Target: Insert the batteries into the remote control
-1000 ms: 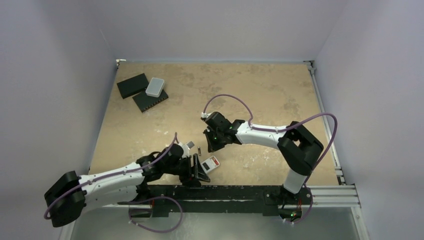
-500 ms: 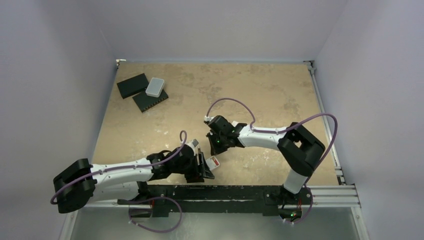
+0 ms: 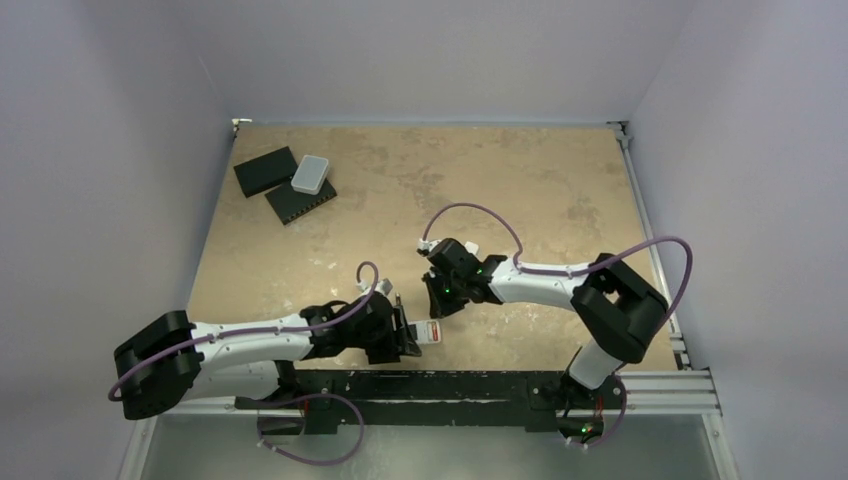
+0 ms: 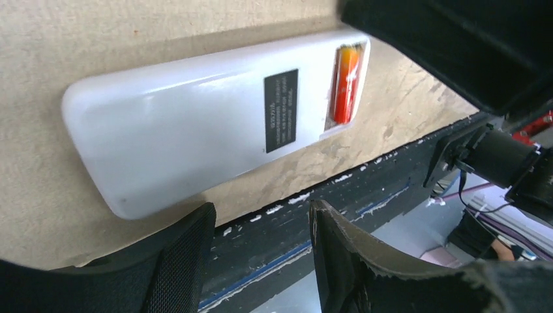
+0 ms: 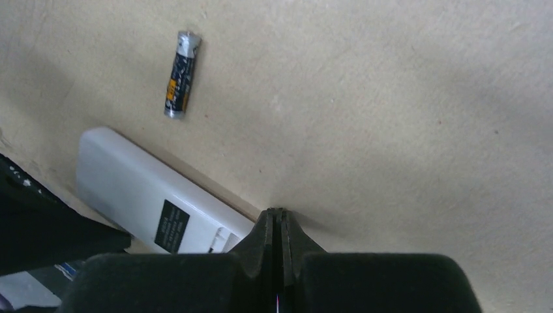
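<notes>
White remote control [image 4: 189, 143] back, dark label [image 4: 281, 111] unreadable, orange battery [image 4: 345, 85] seated, left hand [image 4: 261, 222] apart, right hand [image 5: 278, 215] together

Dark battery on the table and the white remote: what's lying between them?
Nothing. In the right wrist view, only bare tabletop separates the dark battery from the remote.

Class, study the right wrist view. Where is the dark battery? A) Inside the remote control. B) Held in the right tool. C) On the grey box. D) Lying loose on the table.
D: the dark battery lies on the bare table, apart from the remote control.
</notes>
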Available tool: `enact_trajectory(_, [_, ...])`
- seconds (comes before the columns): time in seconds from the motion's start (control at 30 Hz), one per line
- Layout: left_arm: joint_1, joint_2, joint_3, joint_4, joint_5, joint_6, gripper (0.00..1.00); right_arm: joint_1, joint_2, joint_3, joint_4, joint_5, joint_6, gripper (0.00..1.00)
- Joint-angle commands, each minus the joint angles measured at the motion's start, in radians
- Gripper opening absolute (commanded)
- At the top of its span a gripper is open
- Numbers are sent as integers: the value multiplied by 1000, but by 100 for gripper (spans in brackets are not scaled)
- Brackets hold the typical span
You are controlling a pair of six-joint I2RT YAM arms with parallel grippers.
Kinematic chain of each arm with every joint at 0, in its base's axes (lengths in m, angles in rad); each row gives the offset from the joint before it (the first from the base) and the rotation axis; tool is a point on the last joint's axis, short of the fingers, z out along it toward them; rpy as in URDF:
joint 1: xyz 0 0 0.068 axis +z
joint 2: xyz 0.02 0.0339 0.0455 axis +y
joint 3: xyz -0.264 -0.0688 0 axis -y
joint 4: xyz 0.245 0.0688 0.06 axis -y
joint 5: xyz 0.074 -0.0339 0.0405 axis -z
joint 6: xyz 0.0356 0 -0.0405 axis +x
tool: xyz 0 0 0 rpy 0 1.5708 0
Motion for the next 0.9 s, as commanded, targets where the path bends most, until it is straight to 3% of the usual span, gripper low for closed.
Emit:
enact_trajectory(0.0, [-5, -9, 51, -43, -61, 46, 54, -2, -66, -75, 16, -23, 11, 0])
enact_trajectory(0.33, [-2, 46, 108, -12, -86, 123, 56, 31, -188, -222, 97, -67, 107, 0])
enact_trajectory(0.87, [1, 247, 205, 62, -69, 229, 55, 66, -311, -316, 136, -71, 180, 0])
